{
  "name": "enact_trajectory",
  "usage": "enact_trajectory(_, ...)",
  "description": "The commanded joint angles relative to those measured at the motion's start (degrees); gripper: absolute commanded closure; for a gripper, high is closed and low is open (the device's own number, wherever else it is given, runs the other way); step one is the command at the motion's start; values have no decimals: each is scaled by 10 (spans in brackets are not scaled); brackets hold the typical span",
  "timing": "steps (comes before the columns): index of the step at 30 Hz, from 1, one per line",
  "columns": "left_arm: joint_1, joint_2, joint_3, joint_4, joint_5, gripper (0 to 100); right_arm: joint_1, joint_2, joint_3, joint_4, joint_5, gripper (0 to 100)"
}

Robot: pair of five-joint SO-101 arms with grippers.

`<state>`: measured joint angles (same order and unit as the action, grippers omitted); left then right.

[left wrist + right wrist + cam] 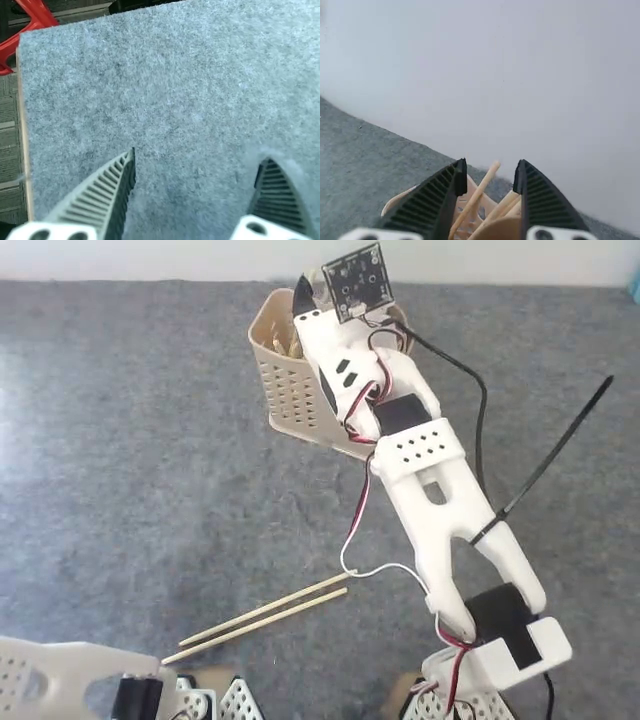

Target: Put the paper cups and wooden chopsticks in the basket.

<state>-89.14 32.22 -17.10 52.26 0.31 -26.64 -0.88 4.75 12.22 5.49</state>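
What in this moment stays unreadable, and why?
1. High view: the right arm covers most of the inside of the basket, so cups in it cannot be told.
2. Right wrist view: the fingers and bottom edge cut off the chopsticks in the basket.
3. High view: the bottom edge cuts off the left arm.

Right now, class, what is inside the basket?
Wooden chopsticks lean inside the basket. The right gripper hangs over the opening and hides the rest, so what else it holds cannot be seen.

You have one basket [290, 390], two wooden chopsticks [270, 608] loose on the worktop [120, 440] well away from the right gripper [490, 167], and at least two further chopsticks [479, 196] just beneath it.
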Motion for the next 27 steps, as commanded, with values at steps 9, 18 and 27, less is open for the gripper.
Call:
enact_trajectory(9,125,-14,-157,303,-156,639,-6,-298,-81,378,-6,976)
enact_trajectory(18,228,-14,-245,464,-210,649,51,-419,-81,597,-46,991)
enact_trajectory(27,302,-146,-221,483,-204,710,94,-423,-77,780,-47,991)
